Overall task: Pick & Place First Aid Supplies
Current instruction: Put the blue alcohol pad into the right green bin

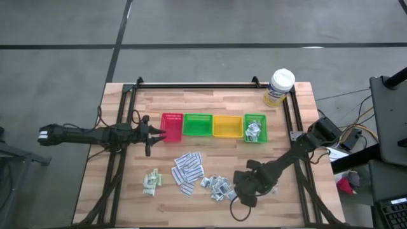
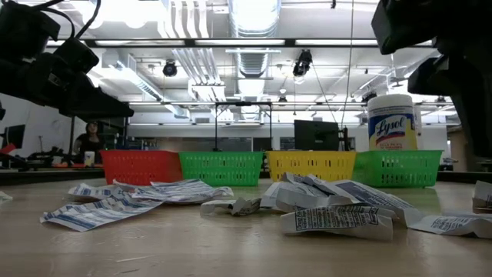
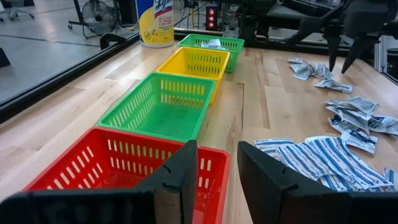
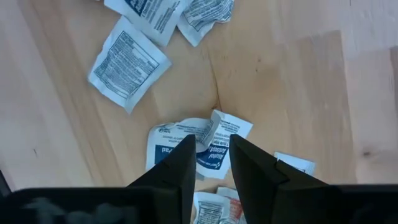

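Note:
First aid supplies lie loose on the wooden table: long white printed strips (image 1: 187, 168), small grey-white square packets (image 1: 217, 186) and pale green sachets (image 1: 151, 181). My right gripper (image 4: 213, 148) points straight down over the square packets. Its fingers are open and still above a crumpled white-and-blue packet (image 4: 205, 140) that lies on the wood. My left gripper (image 3: 214, 155) waits open and level at the left rim of the red tray (image 1: 172, 126), with nothing between its fingers. My right gripper comes at the white-and-blue packet from above. The fingertips do not touch the paper. The packet lies on the table.
Four trays stand in a row: red, green (image 1: 197, 124), yellow (image 1: 227, 126) and a second green one (image 1: 255, 127) that holds some packets. A white-lidded tub (image 1: 280, 86) stands at the far right corner. A black frame rail (image 1: 197, 84) runs along the far edge.

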{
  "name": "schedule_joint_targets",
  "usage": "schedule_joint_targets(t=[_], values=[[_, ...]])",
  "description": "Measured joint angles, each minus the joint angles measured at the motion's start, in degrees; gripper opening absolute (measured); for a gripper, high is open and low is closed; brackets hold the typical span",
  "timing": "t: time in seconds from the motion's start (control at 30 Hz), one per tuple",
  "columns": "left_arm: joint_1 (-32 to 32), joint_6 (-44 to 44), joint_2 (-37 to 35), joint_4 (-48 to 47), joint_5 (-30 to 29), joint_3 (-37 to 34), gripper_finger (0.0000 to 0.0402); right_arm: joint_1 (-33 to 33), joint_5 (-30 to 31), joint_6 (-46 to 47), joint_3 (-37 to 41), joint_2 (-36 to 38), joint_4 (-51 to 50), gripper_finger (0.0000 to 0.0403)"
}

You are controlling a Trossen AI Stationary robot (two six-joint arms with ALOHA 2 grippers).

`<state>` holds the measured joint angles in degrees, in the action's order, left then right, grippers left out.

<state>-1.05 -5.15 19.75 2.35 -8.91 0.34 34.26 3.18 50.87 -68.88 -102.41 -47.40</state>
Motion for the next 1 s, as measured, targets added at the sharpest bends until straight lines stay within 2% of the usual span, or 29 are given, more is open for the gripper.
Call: schedule_joint_targets(t=[0.63, 1.0], values=[[0.01, 0.0, 0.0, 0.09, 0.0, 0.0, 0.0113, -0.15, 1.36, 3.86, 2.95, -0.09, 3.5, 0.0121], [-0.01, 0.02, 0.0, 0.11, 0.0, 0.0, 0.0113, -0.16, 1.37, 5.31, 4.99, -0.09, 6.56, 0.0117]])
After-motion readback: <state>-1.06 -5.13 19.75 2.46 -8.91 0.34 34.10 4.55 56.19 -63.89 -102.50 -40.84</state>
